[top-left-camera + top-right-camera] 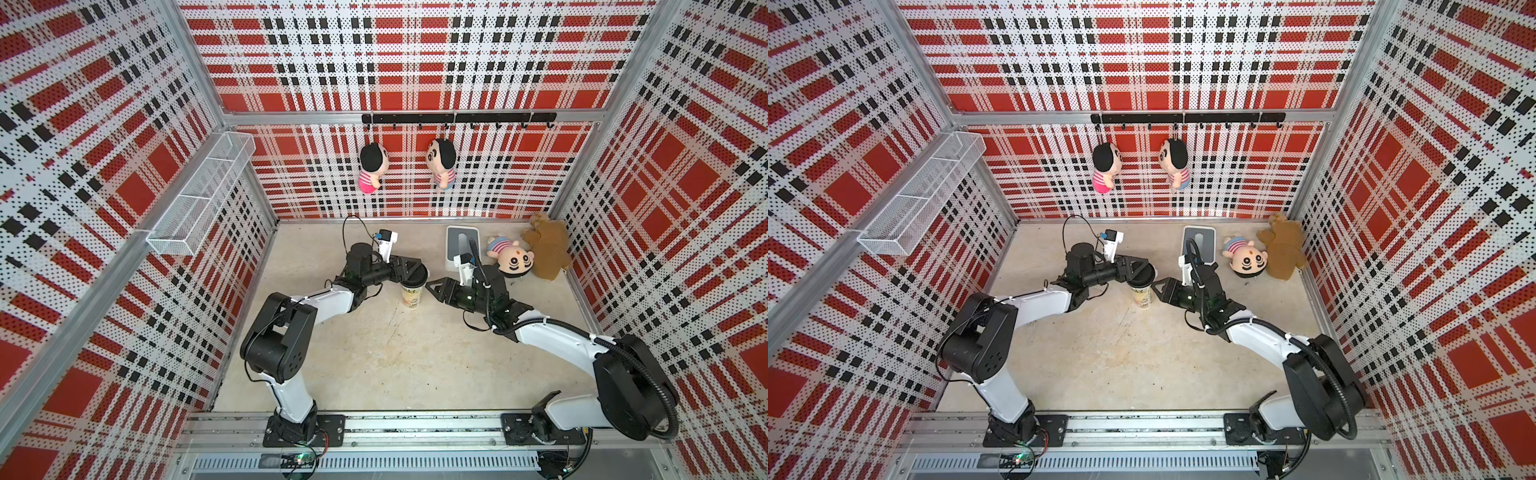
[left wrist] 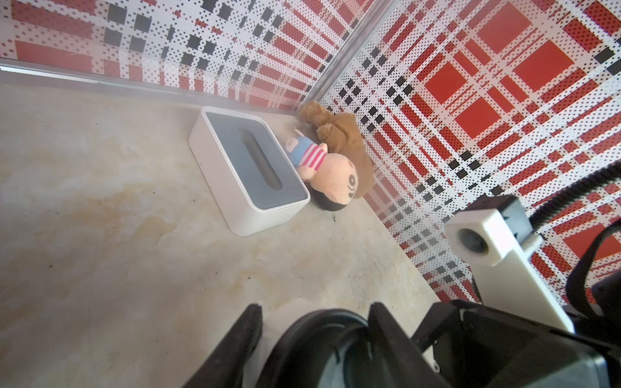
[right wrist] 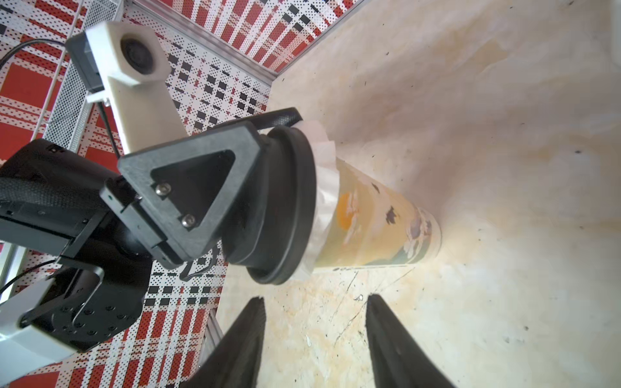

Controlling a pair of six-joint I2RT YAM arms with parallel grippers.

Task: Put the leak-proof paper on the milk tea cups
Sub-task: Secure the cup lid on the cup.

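**Right wrist view: lid's on the cup, paper stuck under it**

So the milk tea cup (image 3: 376,228) stands upright mid-table, and the leak-proof paper (image 3: 324,188) sits over its rim, crinkled edges poking out beneath the black lid (image 3: 285,201). The left gripper (image 3: 262,158) is clamped on that lid from above. The right gripper (image 3: 314,339) sits just beside the cup, jaws spread with nothing between them.
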